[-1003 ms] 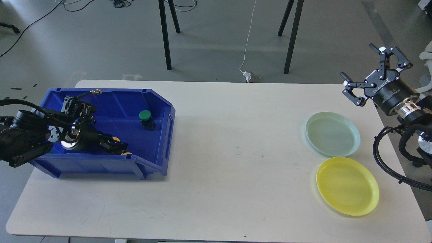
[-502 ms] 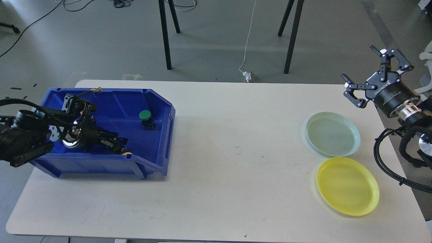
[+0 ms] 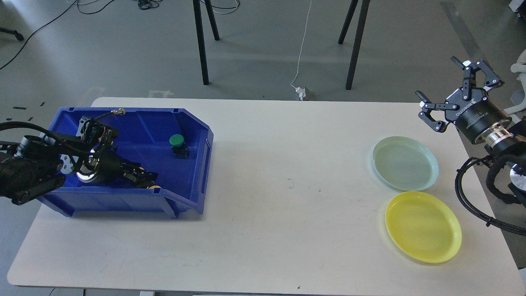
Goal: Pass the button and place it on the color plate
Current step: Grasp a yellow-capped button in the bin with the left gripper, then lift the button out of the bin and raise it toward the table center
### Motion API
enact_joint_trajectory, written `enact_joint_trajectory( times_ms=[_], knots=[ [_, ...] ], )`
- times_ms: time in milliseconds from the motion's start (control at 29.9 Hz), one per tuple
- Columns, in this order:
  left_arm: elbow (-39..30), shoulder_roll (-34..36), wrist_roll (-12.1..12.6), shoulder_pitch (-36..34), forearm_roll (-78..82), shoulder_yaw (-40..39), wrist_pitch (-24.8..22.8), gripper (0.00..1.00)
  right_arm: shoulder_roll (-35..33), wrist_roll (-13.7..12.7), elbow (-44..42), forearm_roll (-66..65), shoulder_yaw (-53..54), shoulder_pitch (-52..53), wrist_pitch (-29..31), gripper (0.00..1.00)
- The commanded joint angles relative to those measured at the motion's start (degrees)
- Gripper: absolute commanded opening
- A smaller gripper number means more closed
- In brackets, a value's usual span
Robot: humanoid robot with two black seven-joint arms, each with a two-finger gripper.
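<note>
While the green button [image 3: 177,141] sits alone toward the right of the blue bin [image 3: 197,164], the left gripper [image 3: 148,177] reaches low inside over a half-hidden yellow button [image 3: 155,187]; its jaws are too dark to judge and have barely shifted. The right gripper [image 3: 448,88] hovers spread open past the table's back right corner, behind the pale green plate [image 3: 404,163] and yellow plate [image 3: 423,226].

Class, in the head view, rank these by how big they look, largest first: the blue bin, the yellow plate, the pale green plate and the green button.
1. Blue bin
2. Yellow plate
3. Pale green plate, though being farther from the camera may account for its smaller look
4. Green button
</note>
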Motion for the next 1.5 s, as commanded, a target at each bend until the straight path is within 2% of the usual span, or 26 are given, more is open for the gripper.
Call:
enact_joint_trajectory(
  times_ms=[0, 568, 1003, 1204, 1337, 1471],
  knots=[
    [0.0, 0.0, 0.0, 0.0, 0.0, 0.1, -0.04, 0.74, 0.0, 0.0, 0.0, 0.0, -0.01, -0.09, 0.0, 0.99],
    [0.09, 0.79, 0.0, 0.52, 3.86, 0.01, 2.15, 0.41, 0.0, 0.0, -0.35, 0.0, -0.01, -0.44, 0.0, 0.99],
    [-1.31, 1.93, 0.0, -0.35, 3.78, -1.21, 4.09, 0.32, 0.0, 0.61, -0.35, 0.0, 0.52, -1.05, 0.0, 0.99],
    [-14.83, 10.53, 0.0, -4.21, 3.6, -13.06, 1.64, 0.32, 0.0, 0.7, -0.26, 0.0, 0.78, -1.14, 0.0, 0.99],
    [-20.99, 16.25, 0.0, -7.55, 3.34, -20.88, -3.72, 0.32, 0.0, 0.7, -0.09, 0.0, 0.78, -1.67, 0.0, 0.99],
    [-28.28, 20.47, 0.0, -7.21, -2.78, -32.48, -10.48, 0.32, -0.35, 0.7, 0.27, 0.0, 1.13, -1.93, 0.0, 0.99]
  ],
)
